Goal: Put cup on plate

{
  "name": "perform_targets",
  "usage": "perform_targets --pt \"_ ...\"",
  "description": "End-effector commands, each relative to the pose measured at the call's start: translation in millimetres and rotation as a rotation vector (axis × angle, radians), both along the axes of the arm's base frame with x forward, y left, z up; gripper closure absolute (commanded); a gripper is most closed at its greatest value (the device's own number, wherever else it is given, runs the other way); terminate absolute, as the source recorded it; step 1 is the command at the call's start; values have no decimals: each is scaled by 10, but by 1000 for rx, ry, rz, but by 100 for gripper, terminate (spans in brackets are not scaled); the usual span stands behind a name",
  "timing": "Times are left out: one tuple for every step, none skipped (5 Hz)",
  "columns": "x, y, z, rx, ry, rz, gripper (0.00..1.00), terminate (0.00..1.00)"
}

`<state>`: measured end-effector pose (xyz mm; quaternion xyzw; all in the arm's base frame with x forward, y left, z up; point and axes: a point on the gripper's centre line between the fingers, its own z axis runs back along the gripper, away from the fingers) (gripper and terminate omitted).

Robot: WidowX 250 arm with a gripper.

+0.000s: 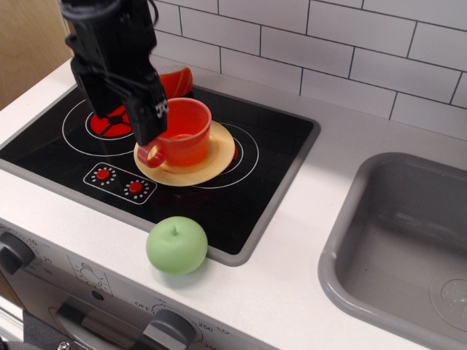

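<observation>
A: Where do we find the cup [184, 133]?
B: Upright on the plate [213, 157], on the stovetop [241, 197], handle toward the knobs.
A: And the tool [135, 109]?
B: Above the cup's left edge, holding nothing; it is wide open
</observation>
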<state>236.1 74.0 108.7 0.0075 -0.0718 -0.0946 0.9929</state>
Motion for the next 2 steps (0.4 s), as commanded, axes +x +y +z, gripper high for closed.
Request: perform_targets --pt "94 37 152 18 -51 -2 0 0" --pt "94 37 152 18 -51 -2 0 100"
